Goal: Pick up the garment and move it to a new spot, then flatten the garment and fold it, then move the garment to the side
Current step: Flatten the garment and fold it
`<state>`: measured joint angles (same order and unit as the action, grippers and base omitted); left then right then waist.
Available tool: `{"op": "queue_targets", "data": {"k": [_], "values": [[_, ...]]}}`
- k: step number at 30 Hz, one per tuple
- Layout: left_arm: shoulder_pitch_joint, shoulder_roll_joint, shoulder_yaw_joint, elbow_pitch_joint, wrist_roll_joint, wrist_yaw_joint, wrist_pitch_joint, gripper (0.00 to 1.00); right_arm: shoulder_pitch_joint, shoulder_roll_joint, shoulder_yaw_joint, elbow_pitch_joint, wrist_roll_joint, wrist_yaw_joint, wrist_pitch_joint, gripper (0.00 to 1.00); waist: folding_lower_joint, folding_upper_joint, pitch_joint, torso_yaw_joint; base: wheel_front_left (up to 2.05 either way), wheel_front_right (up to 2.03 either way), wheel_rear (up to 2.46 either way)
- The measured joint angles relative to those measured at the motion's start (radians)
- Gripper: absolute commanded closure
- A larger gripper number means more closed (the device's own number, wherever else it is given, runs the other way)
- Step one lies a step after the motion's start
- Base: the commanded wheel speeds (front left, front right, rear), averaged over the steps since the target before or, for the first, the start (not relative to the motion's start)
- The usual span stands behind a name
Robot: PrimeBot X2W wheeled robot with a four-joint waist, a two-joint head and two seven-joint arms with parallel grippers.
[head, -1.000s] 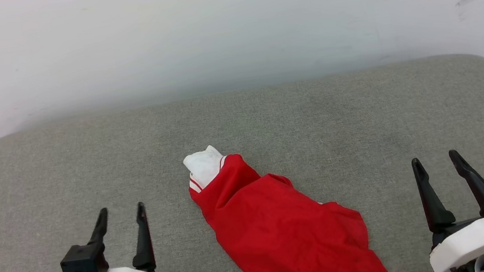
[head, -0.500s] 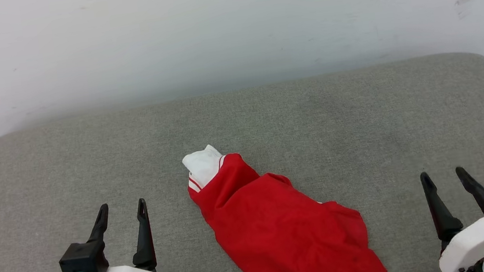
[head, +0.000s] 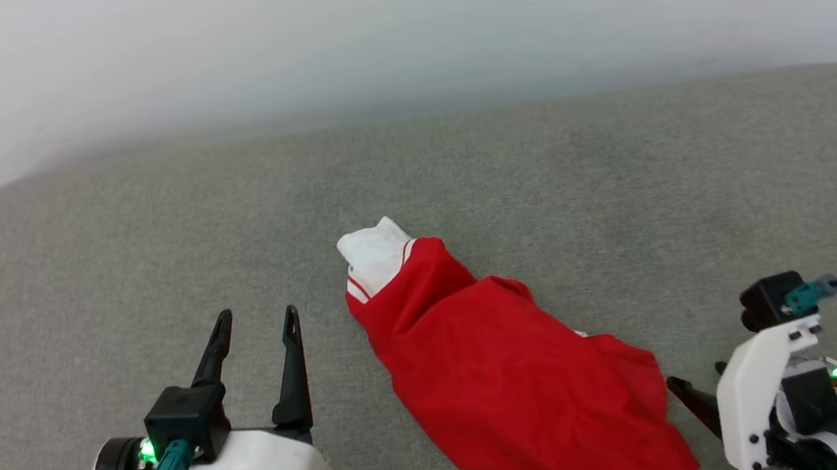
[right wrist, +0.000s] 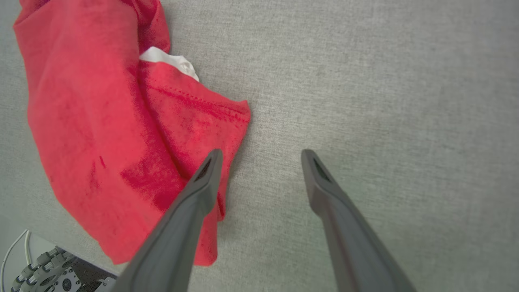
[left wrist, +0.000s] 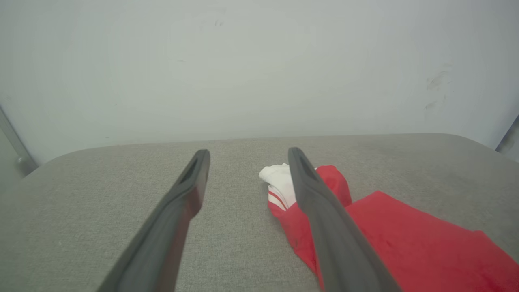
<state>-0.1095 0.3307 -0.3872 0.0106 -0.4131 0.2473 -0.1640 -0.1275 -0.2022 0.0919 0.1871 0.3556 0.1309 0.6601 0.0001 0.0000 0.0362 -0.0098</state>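
Head view: the whole frame has shifted vs. half a sec ago, so the cam moved, not the garment (head: 516, 383). It lies crumpled on the grey cushion (head: 148, 244), running diagonally from frame centre to bottom right, w/ its white sleeve (head: 373, 255) at the upper-left end. The real change is the right end effector (head: 701, 388). It pointed up the frame before, and it now sits at lower right aiming left at the garment's near corner, just beside it. The left end effector (head: 257, 315) is at lower left, fingers spread, empty, apart from the cloth (much as before).

Left wrist view: fingers wide, nothing between them. The sleeve and red cloth sit right of centre, partly behind the right-hand finger.

Right wrist view: looking down, red cloth in the upper left. Fingers are spread, gripping nothing. The left-hand one overlaps the hem at centre (contact? can't tell), and the other is over bare cushion.

Probably the pick-up approach, i.e. step one, w/ nothing lifted yet.
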Motion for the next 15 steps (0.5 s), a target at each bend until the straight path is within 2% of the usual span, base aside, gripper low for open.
{"op": "queue_targets", "data": {"k": [6,12,13,15], "values": [[-0.045,-0.024,-0.019,0.013,0.006,-0.007,-0.015,0.0,-0.098,-0.042,0.141,0.097,0.075,0.0,0.027,0.0,0.0,0.0,0.054,0.035,0.0,0.0,0.0],[-0.062,-0.036,-0.022,0.043,0.003,-0.01,-0.027,0.0,-0.16,-0.063,0.228,0.217,0.145,0.0,0.06,0.0,0.0,0.0,0.083,0.059,0.0,0.0,0.0],[-0.062,-0.038,-0.022,0.047,0.002,-0.01,-0.032,0.0,-0.17,-0.063,0.234,0.231,0.159,0.0,0.068,1.0,0.0,0.0,0.084,0.061,0.0,0.0,0.0],[-0.063,-0.039,-0.022,0.055,-0.001,-0.011,-0.034,0.0,-0.181,-0.069,0.251,0.244,0.175,-0.001,0.07,1.0,0.0,0.0,0.083,0.062,0.0,0.0,0.0]]}}
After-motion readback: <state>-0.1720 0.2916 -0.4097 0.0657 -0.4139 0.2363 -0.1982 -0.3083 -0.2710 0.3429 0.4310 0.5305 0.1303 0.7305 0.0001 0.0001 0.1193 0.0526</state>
